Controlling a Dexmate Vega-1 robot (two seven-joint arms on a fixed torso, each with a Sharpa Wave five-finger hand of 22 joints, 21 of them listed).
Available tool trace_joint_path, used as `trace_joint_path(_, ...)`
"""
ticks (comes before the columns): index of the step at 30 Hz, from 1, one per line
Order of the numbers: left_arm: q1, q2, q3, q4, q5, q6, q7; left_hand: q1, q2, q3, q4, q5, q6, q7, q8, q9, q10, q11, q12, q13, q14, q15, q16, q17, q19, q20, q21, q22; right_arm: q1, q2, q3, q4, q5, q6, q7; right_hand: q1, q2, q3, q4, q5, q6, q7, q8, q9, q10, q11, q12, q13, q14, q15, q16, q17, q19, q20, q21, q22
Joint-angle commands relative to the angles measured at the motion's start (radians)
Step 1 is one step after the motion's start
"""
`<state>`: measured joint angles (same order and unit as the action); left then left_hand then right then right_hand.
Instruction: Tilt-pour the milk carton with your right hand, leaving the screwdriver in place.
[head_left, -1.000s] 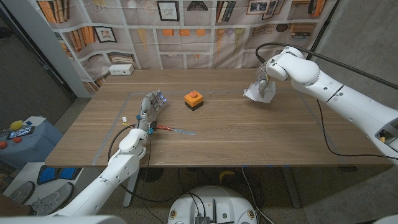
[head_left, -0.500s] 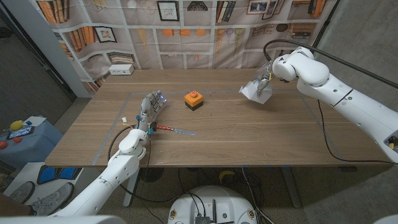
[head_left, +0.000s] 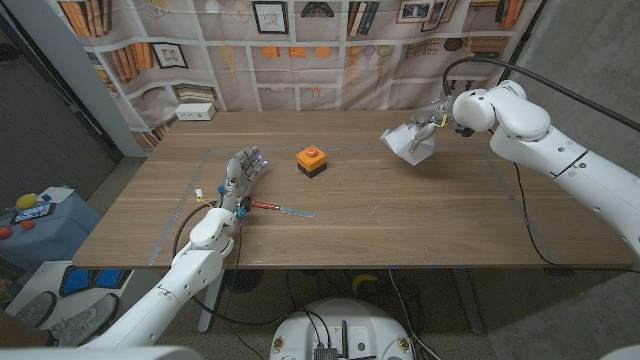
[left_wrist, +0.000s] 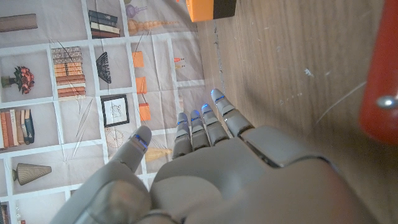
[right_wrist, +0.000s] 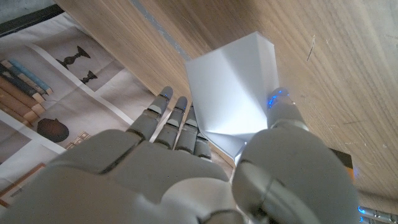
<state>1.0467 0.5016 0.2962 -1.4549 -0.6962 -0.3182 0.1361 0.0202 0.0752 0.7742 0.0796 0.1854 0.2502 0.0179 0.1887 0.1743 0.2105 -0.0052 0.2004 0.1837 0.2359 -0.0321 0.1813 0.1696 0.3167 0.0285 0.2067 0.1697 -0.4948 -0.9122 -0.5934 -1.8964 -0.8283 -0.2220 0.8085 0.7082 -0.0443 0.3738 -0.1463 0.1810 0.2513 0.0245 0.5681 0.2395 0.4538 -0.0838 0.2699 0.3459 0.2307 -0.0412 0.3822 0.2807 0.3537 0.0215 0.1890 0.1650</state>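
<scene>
My right hand (head_left: 437, 126) grips a white milk carton (head_left: 408, 142) at the table's far right, lifted off the wood and tilted toward the table's middle. In the right wrist view the carton (right_wrist: 233, 99) sits between my fingers (right_wrist: 176, 121) and thumb. A screwdriver (head_left: 280, 209) with a red handle lies on the table near the front left, its shaft pointing right. My left hand (head_left: 243, 170) stands just behind the screwdriver's handle, fingers extended and holding nothing. The left wrist view shows that hand (left_wrist: 211, 155) with the red handle (left_wrist: 379, 81) beside it.
An orange and black box (head_left: 312, 160) sits at the table's middle, between the two hands. A small white box (head_left: 195, 112) rests at the far left corner. A printed bookshelf backdrop hangs behind the table.
My right hand has raised the carton and tipped it further toward the table's middle. The left hand and the screwdriver have stayed put.
</scene>
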Motion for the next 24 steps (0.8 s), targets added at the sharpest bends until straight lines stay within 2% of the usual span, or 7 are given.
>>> trace_joint_path(1, -0.011, 0.004, -0.002, 0.002, 0.002, 0.008, 0.003, 0.001, 0.067, 0.01, 0.001, 0.005, 0.004, 0.002, -0.003, 0.005, 0.001, 0.006, -0.004, 0.002, 0.005, 0.006, -0.002, 0.002, 0.003, 0.0, -0.002, 0.006, -0.088, -0.049, 0.071, -0.02, 0.196, -0.064, -0.175, -0.002, 0.008, -0.005, -0.001, 0.006, 0.001, -0.002, 0.007, 0.002, 0.002, -0.001, -0.003, 0.005, 0.009, -0.022, 0.008, 0.003, 0.009, 0.003, 0.005, 0.004)
trace_joint_path(12, -0.023, 0.0, 0.001, 0.012, 0.012, 0.003, 0.007, 0.002, 0.067, 0.011, 0.0, 0.004, 0.002, 0.002, -0.004, 0.005, -0.001, 0.006, -0.005, 0.002, 0.001, 0.006, -0.003, 0.002, 0.002, 0.002, -0.003, 0.006, -0.148, -0.062, 0.121, 0.018, 0.406, -0.07, -0.347, -0.006, 0.009, -0.008, -0.001, 0.006, 0.009, -0.001, 0.009, 0.0, 0.006, -0.001, -0.003, 0.006, 0.013, -0.022, 0.01, 0.004, 0.018, -0.005, 0.007, 0.004)
trace_joint_path(24, -0.028, -0.003, 0.002, 0.014, 0.012, 0.006, 0.008, 0.002, 0.067, 0.013, -0.001, 0.004, 0.002, 0.001, -0.004, 0.005, -0.004, 0.006, -0.006, 0.002, 0.001, 0.006, -0.003, 0.002, 0.002, 0.003, -0.004, 0.006, -0.201, -0.055, 0.125, 0.069, 0.559, -0.046, -0.524, -0.003, 0.011, -0.009, -0.004, 0.005, 0.018, 0.0, 0.011, -0.003, 0.012, -0.002, -0.003, 0.009, 0.013, -0.017, 0.009, 0.005, 0.013, -0.002, 0.003, 0.004)
